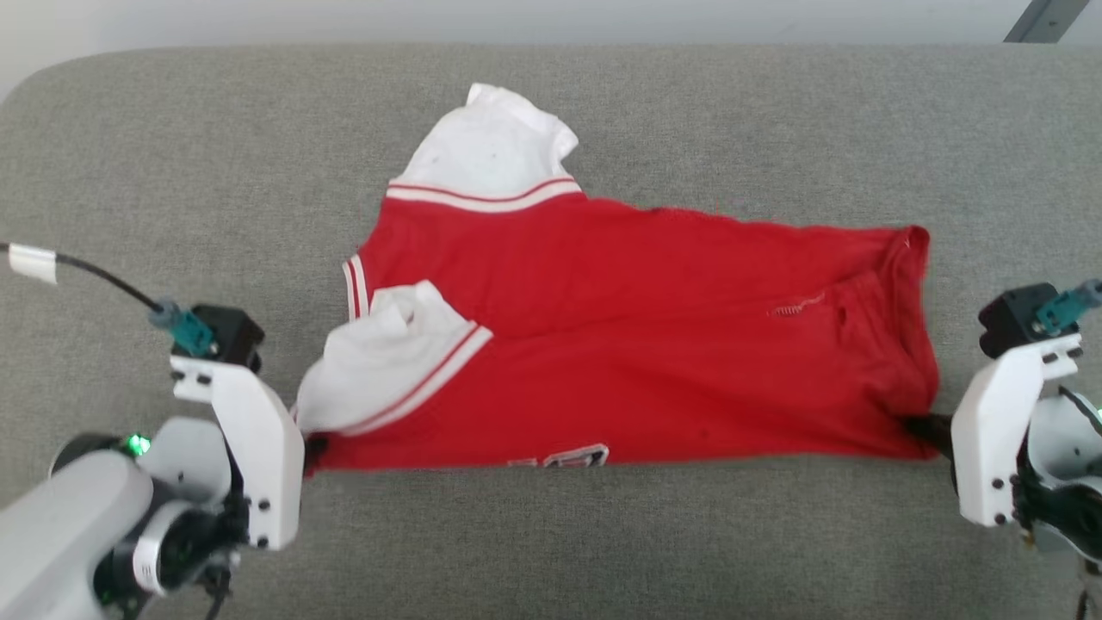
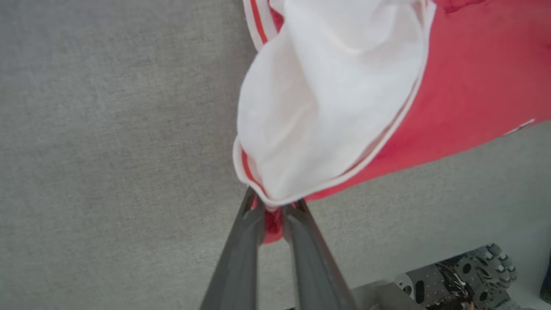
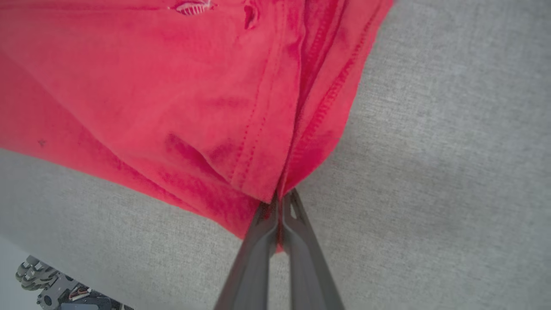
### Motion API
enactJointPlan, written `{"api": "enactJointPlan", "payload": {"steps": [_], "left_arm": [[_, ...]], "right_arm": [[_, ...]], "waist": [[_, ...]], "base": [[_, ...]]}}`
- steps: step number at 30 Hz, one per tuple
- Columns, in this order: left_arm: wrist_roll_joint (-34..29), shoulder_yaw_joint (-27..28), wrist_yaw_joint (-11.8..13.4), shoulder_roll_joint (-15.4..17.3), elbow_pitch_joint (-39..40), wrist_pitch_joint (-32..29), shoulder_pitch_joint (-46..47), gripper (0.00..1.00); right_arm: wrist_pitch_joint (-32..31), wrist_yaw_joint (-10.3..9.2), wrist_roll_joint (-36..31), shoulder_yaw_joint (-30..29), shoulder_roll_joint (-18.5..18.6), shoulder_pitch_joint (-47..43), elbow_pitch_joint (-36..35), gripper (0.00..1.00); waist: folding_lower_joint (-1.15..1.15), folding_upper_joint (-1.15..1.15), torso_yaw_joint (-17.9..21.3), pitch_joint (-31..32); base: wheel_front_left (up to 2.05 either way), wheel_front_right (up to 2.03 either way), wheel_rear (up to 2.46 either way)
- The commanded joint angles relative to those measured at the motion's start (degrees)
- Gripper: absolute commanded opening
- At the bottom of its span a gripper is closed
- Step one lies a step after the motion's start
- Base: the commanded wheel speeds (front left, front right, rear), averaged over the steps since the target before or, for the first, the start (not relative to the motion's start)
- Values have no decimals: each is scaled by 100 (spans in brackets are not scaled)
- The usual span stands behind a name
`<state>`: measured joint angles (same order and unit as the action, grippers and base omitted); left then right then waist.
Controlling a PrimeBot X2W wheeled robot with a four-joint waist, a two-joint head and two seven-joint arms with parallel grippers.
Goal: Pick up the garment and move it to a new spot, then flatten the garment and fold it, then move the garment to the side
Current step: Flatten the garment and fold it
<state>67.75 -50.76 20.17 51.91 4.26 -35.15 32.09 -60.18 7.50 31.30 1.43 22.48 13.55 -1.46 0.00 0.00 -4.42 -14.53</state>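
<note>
Head view | garment (image 1: 637, 344) lies between | left claw (image 1: 313, 448), right claw (image 1: 926, 427) pinching its corners

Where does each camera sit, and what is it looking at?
Head view: on the head, looking down at the garment on the grey surface; left gripper and right gripper show.
Left wrist view: on that wrist, along its fingers pinching below the white sleeve.
Right wrist view: likewise, fingers pinching the red hem.
All three share the garment.

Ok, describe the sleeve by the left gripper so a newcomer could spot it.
Across the grey padded surface stretches the red garment. Its near white sleeve lies folded over the red body beside the left gripper; the other white sleeve sticks out at the far edge.
</note>
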Motion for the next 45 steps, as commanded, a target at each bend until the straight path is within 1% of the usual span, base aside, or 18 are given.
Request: {"api": "enactJointPlan", "payload": {"steps": [1,5,8,9,11,12,14,15,16,17,18,21,24,30,34,39,42,45], "left_arm": [[31,4,94,60,92,-21,-133,0],[161,-25,298,79,389,-4,-393,0],[227,-45,288,-13,316,73,-528,0],[263,-34,273,-73,260,97,-568,0],[323,-21,249,-152,91,156,-621,0],[365,-22,226,-204,5,176,-651,0],[378,-27,130,-280,-182,215,-647,19],[372,2,115,-307,-278,279,-624,45],[372,2,115,-307,-278,279,-624,45],[395,29,105,-331,-369,300,-608,80],[380,38,64,-335,-416,322,-579,100],[410,162,98,-315,-483,402,-474,100],[348,263,153,-218,-394,412,-338,100],[214,407,213,43,-99,281,5,100],[149,466,217,249,-41,78,249,100],[-39,463,-28,338,-189,-133,729,100],[-257,424,-299,235,-462,-223,1145,100],[-447,384,-646,97,-841,-260,1607,100]], "right_arm": [[-91,-2,27,-60,14,-118,-52,0],[-207,-2,-76,-250,-40,-341,-198,0],[-48,-2,-172,-354,-202,-428,-137,0],[12,-2,-214,-370,-236,-437,-77,16],[163,-2,-265,-348,-331,-411,28,42],[260,-2,-319,-343,-353,-379,86,99],[430,-2,-359,-301,-412,-321,195,100],[520,-2,-387,-305,-432,-292,240,100],[520,-2,-387,-305,-432,-292,240,100],[585,-2,-401,-290,-456,-277,280,100],[654,-2,-388,-266,-484,-270,295,100],[864,-2,-412,-342,-481,-297,271,100],[1156,-2,-424,-599,-618,-385,107,100],[1881,-1,-576,-1134,-1086,-481,-497,100],[2366,-1,-700,-1265,-1393,-465,-890,100],[3104,-1,-826,-1191,-1601,-376,-1332,100],[3555,-1,-910,-1108,-1711,-331,-1496,100],[3974,-1,-987,-958,-1817,-292,-1559,100]], "waist": [[0,0,-2,1],[0,0,-12,-10],[0,0,-4,-11],[0,0,6,-14],[0,0,32,-22],[0,0,45,-28],[0,0,80,-37],[0,0,96,-39],[0,0,96,-39],[0,0,116,-34],[0,0,139,-28],[0,0,183,3],[0,0,208,33],[0,0,368,-4],[0,0,559,-64],[0,0,802,-132],[0,0,961,-174],[0,0,1157,-236]], "base": [[0,0,0],[0,0,0],[0,0,0],[0,0,0],[0,0,0],[0,0,0],[0,0,0],[0,0,0],[0,0,0],[0,0,0],[0,0,0],[0,0,0],[0,0,0],[0,0,0],[0,0,0],[0,0,0],[0,0,0],[0,0,0]]}}
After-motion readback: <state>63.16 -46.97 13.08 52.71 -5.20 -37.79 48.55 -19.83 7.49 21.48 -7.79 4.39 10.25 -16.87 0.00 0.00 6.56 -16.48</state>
